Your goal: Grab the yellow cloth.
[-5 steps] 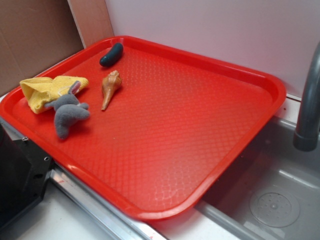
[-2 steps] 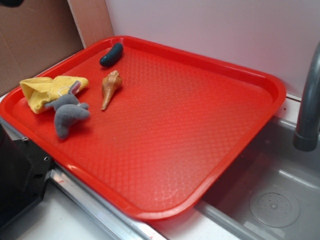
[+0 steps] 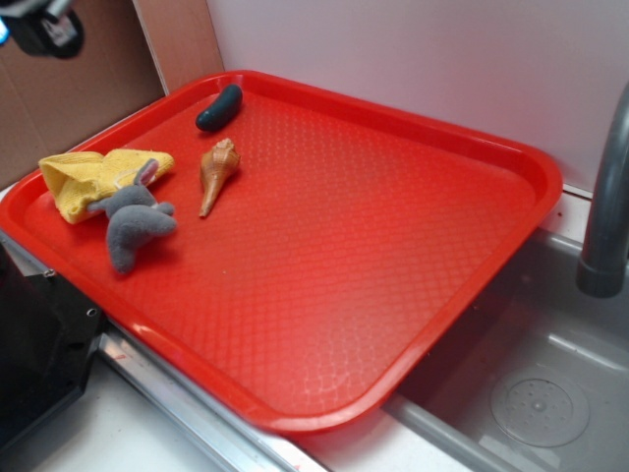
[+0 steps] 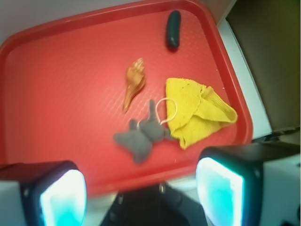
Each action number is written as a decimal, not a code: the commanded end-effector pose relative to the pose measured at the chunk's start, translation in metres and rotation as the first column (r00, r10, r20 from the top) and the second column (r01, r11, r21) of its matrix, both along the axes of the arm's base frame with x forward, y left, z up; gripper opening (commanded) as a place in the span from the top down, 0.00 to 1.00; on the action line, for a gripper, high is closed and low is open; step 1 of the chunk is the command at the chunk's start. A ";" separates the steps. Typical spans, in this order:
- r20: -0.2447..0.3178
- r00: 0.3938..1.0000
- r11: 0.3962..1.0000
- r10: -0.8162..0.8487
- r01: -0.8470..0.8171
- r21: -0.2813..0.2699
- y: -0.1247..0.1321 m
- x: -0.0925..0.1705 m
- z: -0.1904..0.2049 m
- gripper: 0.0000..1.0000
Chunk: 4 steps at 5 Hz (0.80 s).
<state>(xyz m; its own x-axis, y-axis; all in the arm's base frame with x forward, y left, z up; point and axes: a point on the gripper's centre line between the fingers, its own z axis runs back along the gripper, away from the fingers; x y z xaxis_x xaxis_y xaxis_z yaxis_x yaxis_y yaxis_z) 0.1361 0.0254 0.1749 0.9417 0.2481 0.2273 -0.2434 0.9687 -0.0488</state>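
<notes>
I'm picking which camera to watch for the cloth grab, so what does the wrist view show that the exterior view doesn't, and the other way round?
Only the wrist view shows the two jaws spread wide in the foreground with nothing between them, and the white loop on the grey plush toy.

Only the exterior view shows the sink basin and grey faucet beside the red tray.

Both show the yellow cloth touching the toy, the tan seashell and the dark oblong object, all on the tray.
</notes>
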 end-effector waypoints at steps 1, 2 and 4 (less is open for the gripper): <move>0.019 0.982 0.966 0.188 -0.188 0.175 0.056 0.029 -0.057 0.00; 0.017 0.950 0.926 0.313 -0.309 0.218 0.080 0.028 -0.075 0.00; -0.015 0.885 0.849 0.465 -0.442 0.290 0.112 0.026 -0.099 0.00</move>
<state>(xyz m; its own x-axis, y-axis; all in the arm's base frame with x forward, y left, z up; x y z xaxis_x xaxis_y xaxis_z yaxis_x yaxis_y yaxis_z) 0.1769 0.0761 0.0567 0.5372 0.8387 0.0893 -0.8337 0.5440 -0.0943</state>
